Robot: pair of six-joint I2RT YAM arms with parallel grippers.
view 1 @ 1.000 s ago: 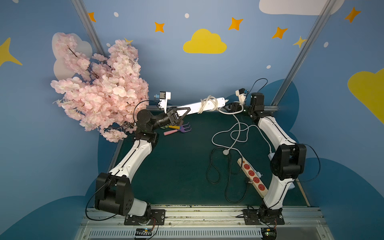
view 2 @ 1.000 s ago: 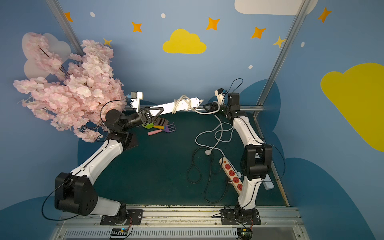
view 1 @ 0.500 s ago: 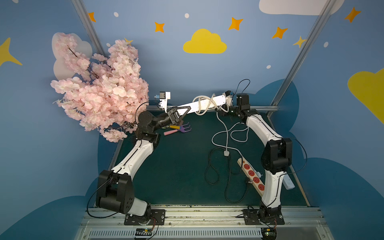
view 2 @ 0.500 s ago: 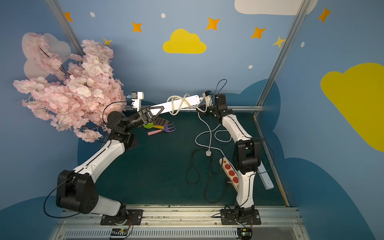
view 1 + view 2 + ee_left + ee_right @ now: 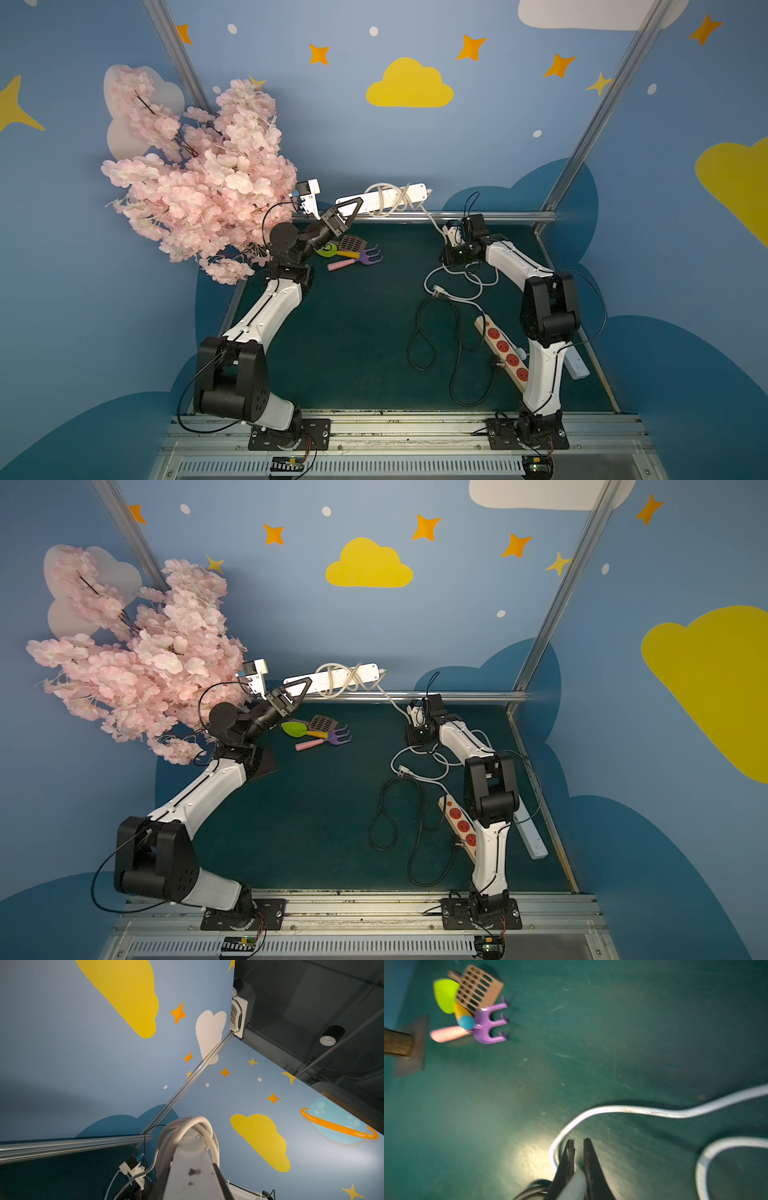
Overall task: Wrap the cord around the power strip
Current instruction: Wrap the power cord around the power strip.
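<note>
Right wrist view was pretty smeared: toys (image 5: 473,1007) far from the right tool (image 5: 578,1144) were mush, cord (image 5: 633,1110) beside it ran off-frame, its fingers (image 5: 566,1167) cropped.

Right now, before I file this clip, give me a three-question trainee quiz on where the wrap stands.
1. True or false: the left tool holds the white power strip raised off the mat.
2. What does the right tool grip? A) nothing B) the white cord C) the white power strip
3. Fill in: the second power strip, lying flat on the mat, has ___ sockets.
Key: 1 true; 2 B; 3 red.
</note>
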